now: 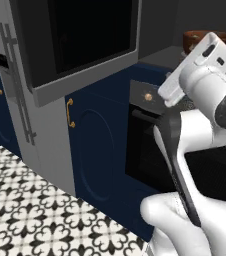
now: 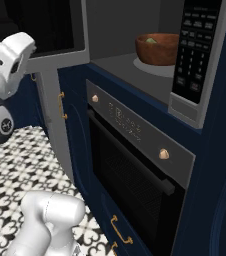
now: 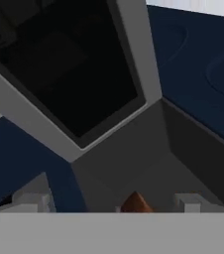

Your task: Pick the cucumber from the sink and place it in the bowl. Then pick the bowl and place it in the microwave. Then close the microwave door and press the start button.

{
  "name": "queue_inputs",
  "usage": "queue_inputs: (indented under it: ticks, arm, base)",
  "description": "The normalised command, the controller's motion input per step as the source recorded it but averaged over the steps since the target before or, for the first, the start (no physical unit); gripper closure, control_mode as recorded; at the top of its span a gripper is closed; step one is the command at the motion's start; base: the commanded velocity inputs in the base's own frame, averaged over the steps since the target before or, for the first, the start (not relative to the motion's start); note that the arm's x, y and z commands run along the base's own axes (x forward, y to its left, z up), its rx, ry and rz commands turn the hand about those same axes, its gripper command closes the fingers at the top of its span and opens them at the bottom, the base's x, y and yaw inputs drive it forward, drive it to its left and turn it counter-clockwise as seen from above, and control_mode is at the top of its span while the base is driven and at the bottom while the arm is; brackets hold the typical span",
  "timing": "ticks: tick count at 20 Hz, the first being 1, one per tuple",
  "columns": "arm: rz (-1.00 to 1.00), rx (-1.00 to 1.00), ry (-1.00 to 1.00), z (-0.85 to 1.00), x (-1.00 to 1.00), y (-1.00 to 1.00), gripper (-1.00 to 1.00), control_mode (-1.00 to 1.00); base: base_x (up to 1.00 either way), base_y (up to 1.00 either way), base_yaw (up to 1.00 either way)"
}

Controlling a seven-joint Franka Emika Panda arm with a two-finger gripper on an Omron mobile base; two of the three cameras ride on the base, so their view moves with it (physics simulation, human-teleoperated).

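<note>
The microwave (image 2: 135, 65) stands open above the oven. Its door (image 1: 80, 40), black glass in a grey frame, is swung out to the left and also appears in the hand view (image 3: 69, 64). The reddish-brown bowl (image 2: 157, 48) sits on the cavity floor with the green cucumber (image 2: 151, 40) lying in it. Behind my hand the bowl's rim (image 1: 194, 39) peeks out. My gripper (image 3: 113, 201) is open and holds nothing; it hangs in front of the cavity, apart from the bowl (image 3: 135, 203). The button panel (image 2: 195, 50) is to the right of the cavity. The sink is out of view.
A black oven (image 2: 135, 165) with brass knobs and a bar handle sits directly under the microwave. Navy cabinets (image 1: 92, 145) with gold handles flank it. The open door juts out into the room at hand height. Patterned tile floor (image 1: 30, 215) lies below.
</note>
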Motion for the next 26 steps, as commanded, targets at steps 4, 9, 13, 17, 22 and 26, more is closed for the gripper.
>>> queue_inputs:
  ticks: [4, 9, 13, 17, 22, 26]
  arm:
    - [0.00, -0.04, 0.01, 0.00, -0.35, 1.00, -1.00, -1.00]
    - [0.00, -0.04, 0.00, -0.01, -0.19, 0.93, -1.00, -1.00]
    - [0.00, -0.24, -0.10, -0.12, -0.17, 0.92, -1.00, -1.00]
    - [-0.02, -0.27, -0.01, -0.23, 0.00, 0.96, -1.00, -1.00]
    - [-0.02, -0.19, 0.00, -0.54, 0.13, 0.83, -1.00, -1.00]
    - [-0.05, -0.05, -0.01, -0.33, 0.06, 0.77, -1.00, -1.00]
  base:
    - [0.00, 0.00, 0.00]
    - [0.00, 0.00, 0.00]
    - [0.00, 0.00, 0.00]
    - [0.00, 0.00, 0.00]
    - [0.00, 0.00, 0.00]
    - [0.00, 0.00, 0.00]
